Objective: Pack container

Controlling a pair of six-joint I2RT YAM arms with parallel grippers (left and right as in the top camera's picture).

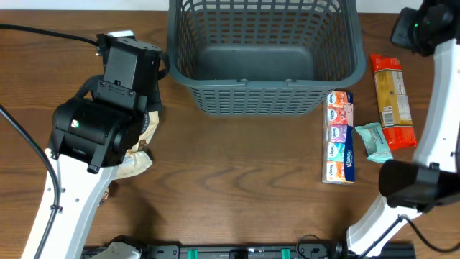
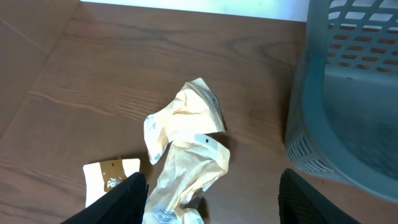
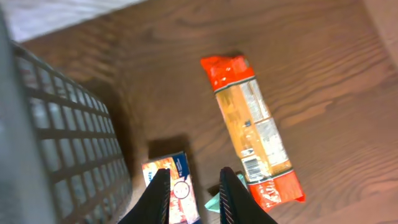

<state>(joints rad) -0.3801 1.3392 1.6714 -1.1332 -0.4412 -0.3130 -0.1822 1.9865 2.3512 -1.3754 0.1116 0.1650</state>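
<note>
The dark grey slotted basket stands at the back middle with nothing in it; it also shows in the left wrist view and the right wrist view. My left gripper is open and empty, above a crumpled beige packet that lies left of the basket. My right gripper is nearly closed and empty, high above a colourful tissue pack. Its wrist is at the back right. An orange packet and a small teal packet lie right of the tissue pack.
A small white and brown card packet lies beside the beige packet, under my left finger. The left arm covers most of the left-hand packets in the overhead view. The right arm's base stands at the front right.
</note>
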